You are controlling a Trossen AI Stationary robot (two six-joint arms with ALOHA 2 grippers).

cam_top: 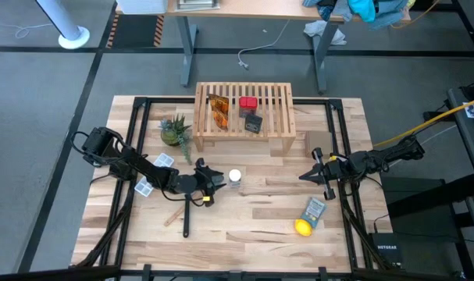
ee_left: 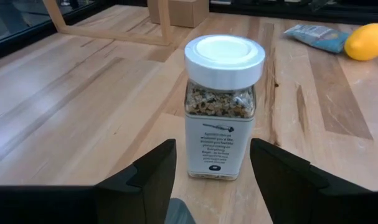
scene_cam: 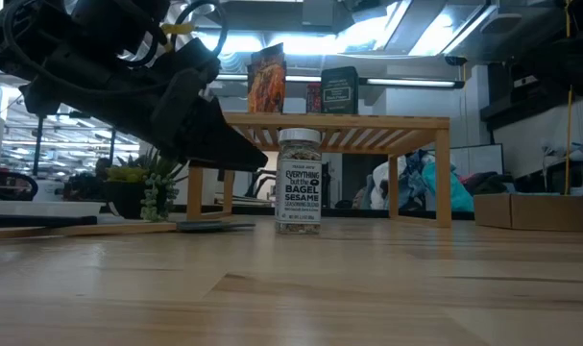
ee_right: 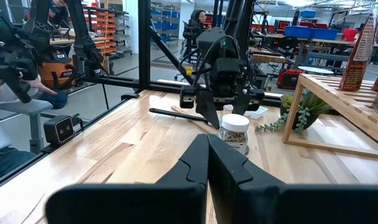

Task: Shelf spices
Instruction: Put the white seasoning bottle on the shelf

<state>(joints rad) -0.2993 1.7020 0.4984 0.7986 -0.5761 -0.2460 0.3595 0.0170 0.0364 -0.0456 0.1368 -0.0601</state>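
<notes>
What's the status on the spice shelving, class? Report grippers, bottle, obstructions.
Left gripper open, fingers just short of the bottle, not gripping. Right gripper shut, waiting right of centre. Bottle upright on table; path to shelf looks clear.

Clear glossy bottle (ee_left: 219,118) with smooth white plastic cap — on pale, satin-finished wooden tabletop (ee_left: 83,93).
</notes>
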